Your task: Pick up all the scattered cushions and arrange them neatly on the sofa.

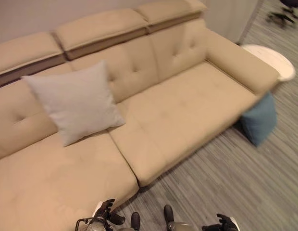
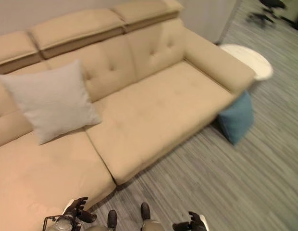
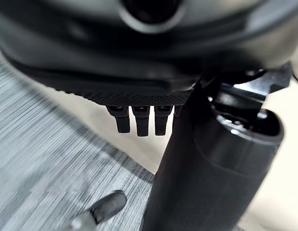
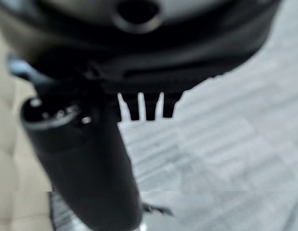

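Two cushions show: one pale grey square cushion [image 1: 76, 102] of soft woven cloth leans against the backrest of the beige tufted sofa [image 1: 187, 110], and one blue cushion [image 1: 259, 118] stands on the striped grey floor [image 1: 235, 183], touching the sofa's right end below the armrest. A round white side table [image 1: 271, 60] stands just beyond. The left hand [image 1: 106, 210] and right hand [image 1: 225, 223] hang low, fingers relaxed and straight, holding nothing.

My way to the blue cushion [image 1: 259, 122] is open floor [image 1: 226, 183] (sofa [image 1: 187, 110] arm and round counter [image 1: 274, 60] crowd it).
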Controlling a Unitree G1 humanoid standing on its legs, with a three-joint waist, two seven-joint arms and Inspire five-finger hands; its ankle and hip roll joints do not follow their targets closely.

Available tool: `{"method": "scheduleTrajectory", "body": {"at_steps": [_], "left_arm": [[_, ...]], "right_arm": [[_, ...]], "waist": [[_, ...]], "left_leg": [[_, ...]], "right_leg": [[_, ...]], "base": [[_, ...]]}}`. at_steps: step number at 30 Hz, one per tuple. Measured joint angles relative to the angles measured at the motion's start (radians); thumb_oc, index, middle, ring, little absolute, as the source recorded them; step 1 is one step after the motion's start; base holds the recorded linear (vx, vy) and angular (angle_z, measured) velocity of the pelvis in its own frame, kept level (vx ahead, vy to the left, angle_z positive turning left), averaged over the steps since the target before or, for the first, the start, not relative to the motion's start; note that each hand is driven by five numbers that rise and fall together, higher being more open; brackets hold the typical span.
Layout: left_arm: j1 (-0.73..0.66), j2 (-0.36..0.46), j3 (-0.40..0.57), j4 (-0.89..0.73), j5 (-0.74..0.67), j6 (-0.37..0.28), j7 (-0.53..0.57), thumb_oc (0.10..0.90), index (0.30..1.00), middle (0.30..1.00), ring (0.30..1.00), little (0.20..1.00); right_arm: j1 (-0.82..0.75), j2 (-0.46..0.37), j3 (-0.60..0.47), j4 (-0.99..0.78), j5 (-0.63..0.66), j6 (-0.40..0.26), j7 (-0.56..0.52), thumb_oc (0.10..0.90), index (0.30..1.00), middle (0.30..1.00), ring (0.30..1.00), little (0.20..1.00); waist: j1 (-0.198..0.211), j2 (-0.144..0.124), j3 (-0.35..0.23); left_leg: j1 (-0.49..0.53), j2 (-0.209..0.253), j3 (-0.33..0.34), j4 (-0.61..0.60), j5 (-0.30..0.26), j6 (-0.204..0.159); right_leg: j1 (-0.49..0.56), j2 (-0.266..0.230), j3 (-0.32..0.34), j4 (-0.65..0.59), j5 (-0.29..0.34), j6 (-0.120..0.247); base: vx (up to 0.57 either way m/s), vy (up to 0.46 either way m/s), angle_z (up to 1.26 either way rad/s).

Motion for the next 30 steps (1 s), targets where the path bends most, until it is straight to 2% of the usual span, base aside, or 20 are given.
{"method": "scheduleTrajectory", "body": {"at_steps": [2,3,4,5,7,8,9,10,11,12,13,15,19,21,22,24,25,26,28,30], "left_arm": [[-0.014,0.018,0.004,-0.008,0.001,-0.001,0.002,0.800,0.900,0.900,0.900,0.900],[-0.020,0.019,0.002,-0.007,0.004,0.000,0.002,0.800,0.900,0.900,0.900,0.900],[-0.019,0.020,0.002,-0.010,0.010,-0.001,0.003,0.800,0.900,0.900,0.900,0.900],[-0.009,0.027,0.004,-0.009,0.013,-0.002,0.002,0.800,0.900,0.900,0.900,0.900],[0.011,0.033,0.013,-0.007,0.013,-0.002,0.003,0.800,0.900,0.900,0.900,0.900],[0.029,0.037,0.021,-0.005,0.017,-0.001,0.002,0.800,0.900,0.900,0.900,0.900],[0.038,0.033,0.021,-0.001,0.020,0.000,-0.001,0.800,0.900,0.900,0.900,0.900],[0.049,0.026,0.021,0.004,0.023,0.000,-0.004,0.800,0.900,0.900,0.900,0.900],[0.073,0.024,0.023,0.004,0.031,-0.003,-0.003,0.800,0.900,0.900,0.900,0.900],[0.069,0.019,0.042,0.007,0.031,0.001,-0.003,0.800,0.900,0.900,0.900,0.900],[0.059,0.018,0.042,0.006,0.032,0.001,-0.003,0.800,0.900,0.900,0.900,0.900],[0.060,0.011,0.030,0.006,0.035,0.001,-0.004,0.800,0.900,0.900,0.900,0.900],[0.053,-0.031,-0.009,0.002,0.042,0.000,-0.004,0.800,0.900,0.900,0.900,0.900],[0.034,-0.044,-0.030,0.001,0.050,0.000,-0.005,0.800,0.900,0.900,0.900,0.900],[0.030,-0.047,-0.029,0.001,0.050,0.001,-0.005,0.800,0.900,0.900,0.900,0.900],[0.033,-0.050,-0.031,0.001,0.050,0.000,-0.004,0.800,0.900,0.900,0.900,0.900],[0.028,-0.059,-0.037,0.010,0.050,0.000,-0.004,0.800,0.900,0.900,0.900,0.900],[0.020,-0.066,-0.043,0.009,0.050,-0.001,-0.004,0.800,0.900,0.900,0.900,0.900],[0.003,-0.069,-0.045,0.001,0.047,-0.001,-0.004,0.800,0.900,0.900,0.900,0.900],[-0.011,-0.067,-0.040,0.000,0.039,-0.001,-0.002,0.800,0.900,0.900,0.900,0.900]], "right_arm": [[-0.004,0.022,0.001,0.003,0.004,0.000,0.001,0.800,0.900,0.900,0.900,0.900],[-0.007,0.024,-0.001,0.000,0.004,-0.002,0.001,0.800,0.900,0.900,0.900,0.900],[-0.002,0.024,-0.002,0.002,0.005,0.000,0.001,0.800,0.900,0.900,0.900,0.900],[0.024,0.023,-0.014,0.009,0.006,0.002,-0.001,0.800,0.900,0.900,0.900,0.900],[0.037,0.022,-0.021,0.012,0.006,0.002,-0.002,0.800,0.900,0.900,0.900,0.900],[0.034,0.020,-0.020,0.013,0.005,0.006,-0.006,0.800,0.900,0.900,0.900,0.900],[0.036,0.016,-0.020,0.009,0.004,0.005,-0.008,0.800,0.900,0.900,0.900,0.900],[0.039,0.010,-0.020,0.004,0.004,0.006,-0.009,0.800,0.900,0.900,0.900,0.900],[0.029,0.001,-0.009,-0.002,0.003,0.007,-0.012,0.800,0.900,0.900,0.900,0.900],[0.022,-0.013,-0.010,-0.025,-0.001,0.006,-0.019,0.800,0.900,0.900,0.900,0.900],[0.020,-0.015,-0.010,-0.025,-0.002,0.006,-0.020,0.800,0.900,0.900,0.900,0.900],[0.022,-0.018,-0.010,-0.025,-0.003,0.006,-0.020,0.800,0.900,0.900,0.900,0.900],[0.046,-0.035,-0.013,-0.025,0.000,0.003,-0.020,0.800,0.900,0.900,0.900,0.900],[0.050,-0.035,-0.020,-0.021,0.006,0.000,-0.020,0.800,0.900,0.900,0.900,0.900],[0.053,-0.032,-0.018,-0.018,0.015,-0.002,-0.020,0.800,0.900,0.900,0.900,0.900],[0.060,-0.039,-0.017,-0.016,0.020,-0.001,-0.022,0.800,0.900,0.900,0.900,0.900],[0.060,-0.046,-0.021,-0.015,0.026,-0.002,-0.029,0.800,0.900,0.900,0.900,0.900],[0.063,-0.052,-0.021,-0.010,0.027,-0.001,-0.034,0.800,0.900,0.900,0.900,0.900],[0.063,-0.049,-0.021,0.003,0.030,0.003,-0.039,0.800,0.900,0.900,0.900,0.900],[0.041,-0.046,-0.021,0.015,0.031,0.005,-0.041,0.800,0.900,0.900,0.900,0.900]], "waist": [[0.011,0.010,0.010],[0.012,0.020,0.016],[0.019,0.027,0.016],[0.028,0.026,0.017],[0.030,0.023,0.015],[0.052,0.018,0.015],[0.045,0.022,0.014],[0.050,0.024,0.012],[0.071,0.021,0.009],[0.073,0.031,0.003],[0.071,0.029,0.001],[0.072,0.032,-0.011],[0.047,0.074,-0.044],[0.031,0.073,-0.044],[0.029,0.069,-0.042],[0.027,0.063,-0.046],[0.022,0.064,-0.047],[0.025,0.062,-0.046],[0.026,0.042,-0.034],[0.035,0.018,-0.020]], "left_leg": [[-0.003,0.023,0.062,-0.004,-0.003,0.007],[0.000,0.033,0.067,-0.006,-0.004,0.010],[0.013,0.039,0.079,-0.019,-0.003,0.009],[0.041,0.049,0.113,-0.037,-0.003,0.009],[0.055,0.064,0.139,-0.044,0.003,0.000],[0.069,0.074,0.169,-0.046,0.006,-0.024],[0.067,0.079,0.163,-0.039,0.007,-0.024],[0.067,0.094,0.141,-0.028,0.007,-0.024],[0.071,0.118,0.142,-0.021,0.004,-0.028],[0.072,0.158,0.156,-0.020,-0.002,-0.068],[0.075,0.162,0.160,-0.011,-0.001,-0.076],[0.076,0.172,0.162,0.014,0.000,-0.076],[0.062,0.185,0.132,0.062,0.007,-0.086],[0.029,0.183,0.112,0.117,0.031,-0.121],[0.015,0.187,0.079,0.183,0.043,-0.141],[0.011,0.186,0.071,0.204,0.047,-0.148],[-0.002,0.169,0.027,0.208,0.035,-0.164],[-0.010,0.150,-0.001,0.182,0.033,-0.165],[-0.030,0.097,-0.060,0.114,0.030,-0.159],[-0.049,0.033,-0.104,0.019,0.030,-0.153]], "right_leg": [[-0.047,-0.014,-0.100,0.076,-0.035,0.034],[-0.044,-0.031,-0.168,0.107,-0.051,0.038],[-0.037,-0.050,-0.231,0.132,-0.061,0.038],[0.014,-0.071,-0.273,0.155,-0.086,0.056],[0.058,-0.083,-0.320,0.162,-0.138,0.040],[0.069,-0.075,-0.357,0.127,-0.130,-0.012],[0.079,-0.053,-0.355,0.101,-0.109,-0.037],[0.094,-0.037,-0.350,0.075,-0.091,-0.043],[0.084,-0.009,-0.344,0.052,-0.072,-0.050],[0.081,0.012,-0.363,0.024,-0.083,-0.050],[0.085,0.022,-0.359,0.015,-0.083,-0.059],[0.094,0.029,-0.346,0.010,-0.085,-0.073],[0.109,0.037,-0.346,0.009,-0.086,-0.074],[0.110,0.025,-0.352,0.004,-0.089,-0.080],[0.136,0.030,-0.327,-0.014,-0.091,-0.091],[0.160,0.032,-0.304,-0.042,-0.076,-0.121],[0.164,0.030,-0.292,-0.058,-0.075,-0.142],[0.161,0.027,-0.287,-0.065,-0.074,-0.142],[0.159,0.030,-0.245,-0.081,-0.048,-0.164],[0.166,0.038,-0.189,-0.126,-0.021,-0.160]], "base": [[-0.09,0.060,-0.91],[-0.03,0.018,-0.55],[-0.07,0.009,-0.59],[-0.08,-0.008,-0.62],[-0.06,-0.015,-0.67],[-0.08,-0.066,-0.68],[-0.08,-0.099,-0.70],[-0.04,-0.196,-0.76],[0.01,-0.228,-1.01],[0.02,-0.195,-0.99],[0.03,-0.205,-0.51],[0.02,-0.156,-0.26],[-0.03,-0.140,-0.01],[0.06,-0.134,0.04],[0.12,-0.113,-0.30],[0.11,-0.078,-0.31],[0.10,-0.040,-0.12],[0.15,-0.056,-0.04],[0.14,-0.046,-0.15],[0.13,-0.023,-0.70]]}}
